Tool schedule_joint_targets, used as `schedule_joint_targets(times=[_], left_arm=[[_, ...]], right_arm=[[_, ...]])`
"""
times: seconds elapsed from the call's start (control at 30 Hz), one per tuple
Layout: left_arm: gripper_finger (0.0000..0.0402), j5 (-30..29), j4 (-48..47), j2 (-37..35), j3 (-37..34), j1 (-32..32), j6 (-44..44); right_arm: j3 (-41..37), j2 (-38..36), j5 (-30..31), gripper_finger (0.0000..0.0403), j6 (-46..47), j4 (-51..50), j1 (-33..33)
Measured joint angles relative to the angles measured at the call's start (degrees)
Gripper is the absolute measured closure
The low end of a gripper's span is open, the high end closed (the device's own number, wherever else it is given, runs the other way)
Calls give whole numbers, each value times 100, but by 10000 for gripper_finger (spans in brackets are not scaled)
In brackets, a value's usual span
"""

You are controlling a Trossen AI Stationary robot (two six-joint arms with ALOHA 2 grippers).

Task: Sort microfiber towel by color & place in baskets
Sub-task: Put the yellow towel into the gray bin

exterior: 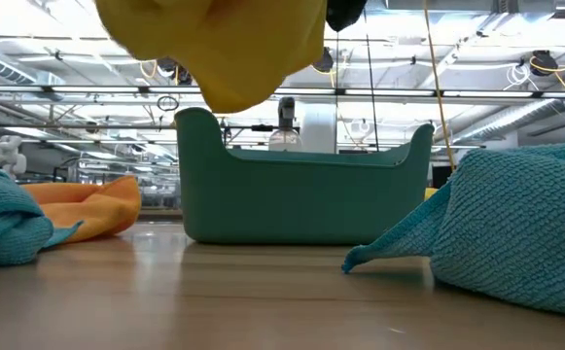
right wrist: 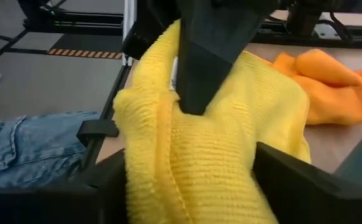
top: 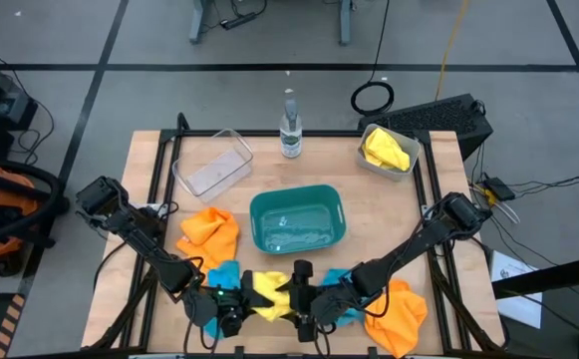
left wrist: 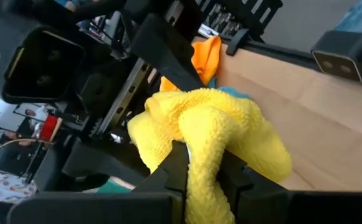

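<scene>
Wood table (top: 389,214), grey floor around, warehouse ceiling lights behind. Left gripper (left wrist: 199,177) pinches yellow towel (top: 265,296) at near edge, lifted. Right gripper (right wrist: 193,186) spread around same towel. Teal basket (top: 297,221) at centre.

Yellow towel (top: 267,292), orange towels (top: 210,230), teal basket (top: 296,220).

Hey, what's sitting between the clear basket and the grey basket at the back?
A clear bottle stands between the clear basket and the grey basket, apart from both; the high view shows it.
</scene>
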Motion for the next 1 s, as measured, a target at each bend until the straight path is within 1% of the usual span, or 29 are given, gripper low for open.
schedule_joint_targets(times=[0.1,0.17,0.27,0.3,0.33,0.4,0.5,0.57,0.67,0.77,0.87,1.0], left_arm=[[362,51,136,0,-1,0,74],[361,68,220,0,-2,0,-104],[352,150,354,0,-2,50,-748],[345,199,362,0,-2,79,-1084],[336,227,356,0,-2,109,-1431],[312,263,315,0,-2,164,-2053],[266,374,207,-7,-2,214,-2485],[234,371,204,-7,-2,222,-2531],[187,367,245,-7,7,154,-2561],[153,326,270,-11,16,102,-2519],[134,-34,288,-13,22,88,-2469],[130,-1085,207,-13,13,79,-2319]], right_arm=[[0,0,-146,202,-79,34,-3],[0,0,-304,258,-108,36,-17],[2,-4,-427,344,-230,39,-20],[2,-4,-424,369,-263,23,-20],[2,-10,-419,382,-313,6,-20],[2,-22,-409,384,-338,-24,-20],[-2,-39,-392,370,-343,-95,-20],[-2,-93,-391,369,-339,-199,-24],[-2,-265,-333,381,-277,-439,-26],[-2,-508,-251,392,-109,-814,20],[-2,-806,126,392,-11,-1303,96],[-2,-1324,844,388,47,-2332,202]])
